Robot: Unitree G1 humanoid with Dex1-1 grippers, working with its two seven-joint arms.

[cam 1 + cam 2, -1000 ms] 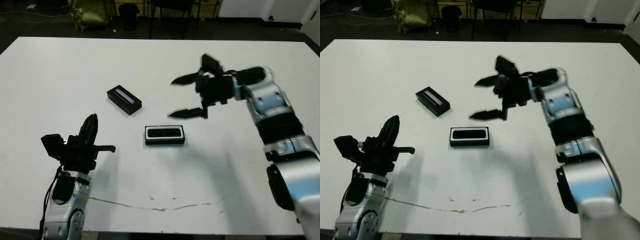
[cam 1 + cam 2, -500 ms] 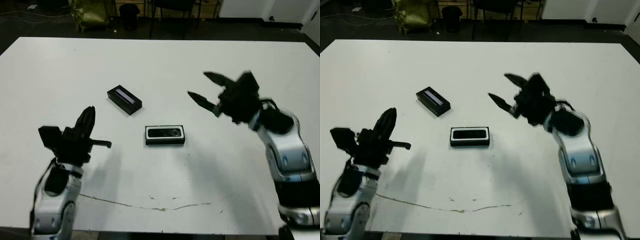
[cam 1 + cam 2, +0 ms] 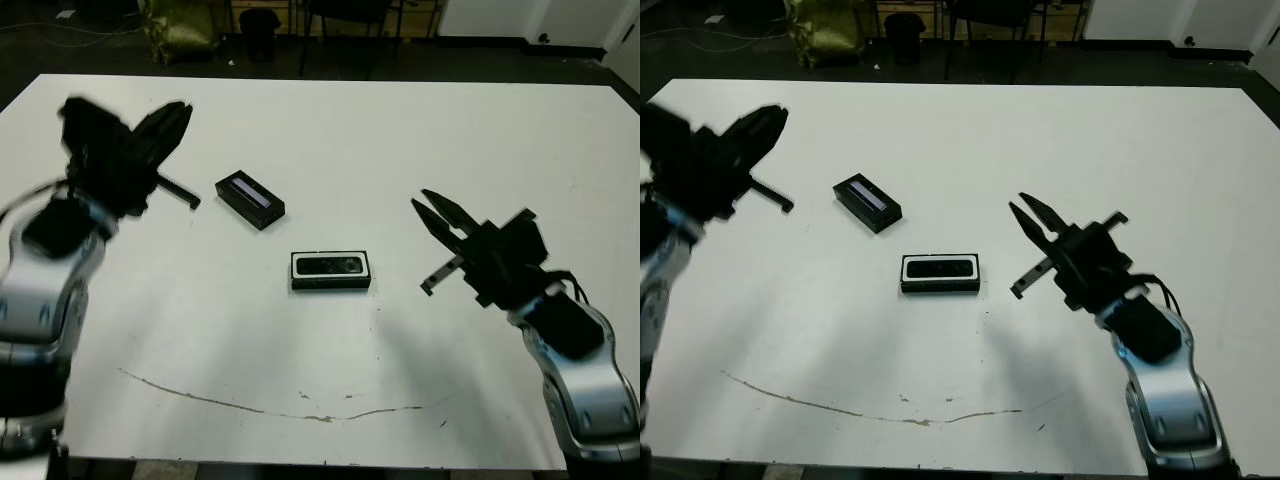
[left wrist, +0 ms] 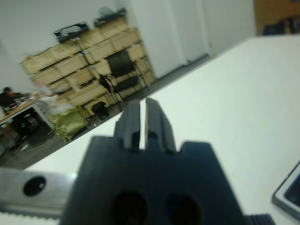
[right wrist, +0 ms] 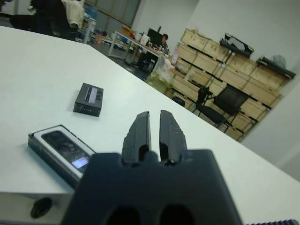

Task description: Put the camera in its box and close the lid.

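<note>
The camera (image 3: 330, 265) lies inside the box (image 3: 296, 271), a black tray with a white lining, at the table's middle. The right wrist view shows the camera (image 5: 64, 145) resting in it, small screen up. The lid (image 3: 249, 198), black with a pale stripe, lies on the table to the far left of the box, apart from it. My left gripper (image 3: 180, 112) hovers shut, left of the lid. Over on the right of the box, my right gripper (image 3: 424, 204) is shut on nothing and points to the far left, past the box. In both wrist views the fingers (image 5: 140, 129) stand nearly together.
The white table (image 3: 320, 130) has a thin brown crack line (image 3: 250, 405) near its front edge. Dark floor, a chair and a bin lie beyond the far edge. Shelves of boxes and a seated person show in the wrist views' background.
My right arm drew back toward the near right and its fingers closed. My left arm rose and swung from the near left up to the far left, beside the lid.
</note>
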